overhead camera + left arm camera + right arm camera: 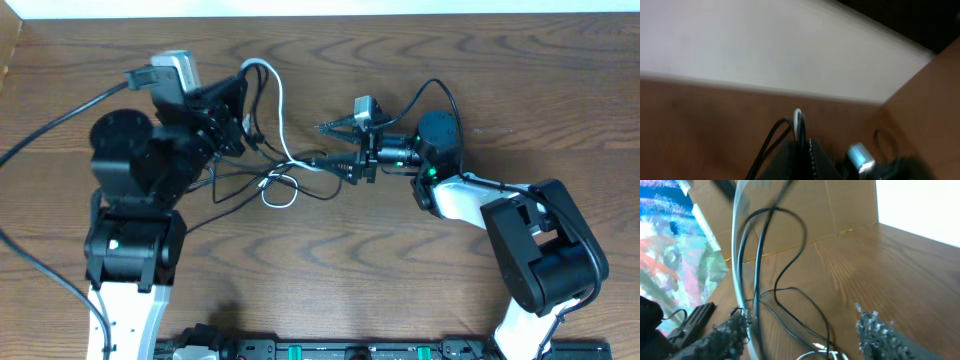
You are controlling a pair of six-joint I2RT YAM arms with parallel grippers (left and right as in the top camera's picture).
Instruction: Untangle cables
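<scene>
The cables (283, 150) are lying left of centre in the overhead view, one white strand and several thin black ones crossing in a loose knot on the desk (420, 280), with part of the bundle rising toward the upper left. There the left tool (238, 108) is pinching white and black strands, its jaws pressed together on them. The right tool (338, 166) is sitting at the knot's right edge. In its wrist view its fingers (732, 332) are standing spread, with strands running just beside the left-hand one and nothing clamped. The cords are looking light, limp and slick, so one pull is likely dragging the whole tangle. Taking a single strand close to a crossing seems best, rather than the whole bundle
</scene>
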